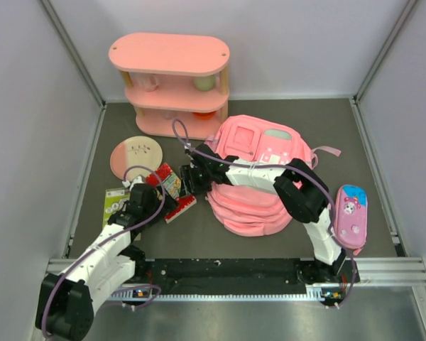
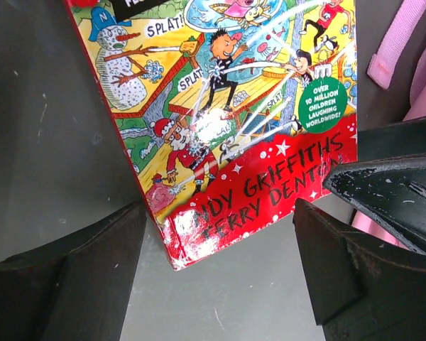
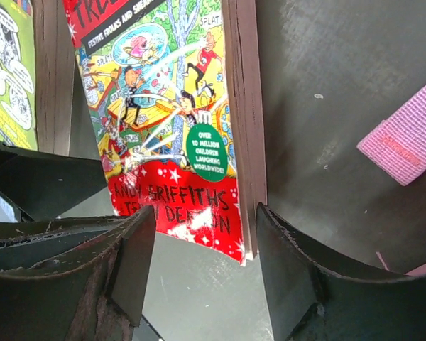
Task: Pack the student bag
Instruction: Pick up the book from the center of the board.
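The student bag (image 1: 255,177), a soft pink backpack, lies flat right of centre, partly covered by my right arm. A red-covered cartoon book (image 1: 172,188) lies on the mat to its left. My left gripper (image 1: 148,200) is at the book's near-left side. In the left wrist view it (image 2: 220,273) is open, with the book's corner (image 2: 227,106) just ahead of its fingers (image 2: 71,284). My right gripper (image 1: 192,177) reaches over from the bag side. In the right wrist view it (image 3: 206,263) is open astride the book's lower corner (image 3: 163,128), one finger (image 3: 298,277) close against the page edge.
A pink three-tier shelf (image 1: 170,82) stands at the back. A pink plate (image 1: 136,156) and a green book (image 1: 116,202) lie left of the red book. A flat pink pencil case (image 1: 350,217) lies at the right. A bag strap (image 3: 405,138) trails on the mat.
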`<action>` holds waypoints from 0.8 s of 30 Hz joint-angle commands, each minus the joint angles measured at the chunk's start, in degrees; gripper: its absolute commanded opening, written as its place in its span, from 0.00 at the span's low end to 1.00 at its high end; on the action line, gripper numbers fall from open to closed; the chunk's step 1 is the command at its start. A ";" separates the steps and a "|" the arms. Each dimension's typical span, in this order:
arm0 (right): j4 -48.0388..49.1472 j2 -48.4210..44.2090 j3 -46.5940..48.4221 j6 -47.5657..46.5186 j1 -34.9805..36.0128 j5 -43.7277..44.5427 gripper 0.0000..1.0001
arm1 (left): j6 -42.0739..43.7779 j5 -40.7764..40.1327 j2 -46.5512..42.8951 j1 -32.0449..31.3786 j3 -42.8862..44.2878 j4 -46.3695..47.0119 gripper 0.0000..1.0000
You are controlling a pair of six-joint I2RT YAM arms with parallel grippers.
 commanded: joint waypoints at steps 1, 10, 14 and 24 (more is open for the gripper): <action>0.77 0.37 2.14 -0.81 0.89 -2.93 0.55 | -0.05 3.24 -1.03 0.28 -1.18 5.51 0.87; 10.08 -2.45 -2.25 2.97 0.89 -7.59 0.37 | 0.30 3.67 -3.84 0.28 -1.54 4.99 0.75; 9.30 -1.66 -2.17 3.85 0.80 -5.31 0.42 | 0.48 3.32 -4.20 0.36 -1.36 4.29 0.73; 9.38 -6.83 -4.89 2.88 0.80 2.17 0.00 | 2.23 -1.85 -9.46 0.28 1.97 -4.23 0.80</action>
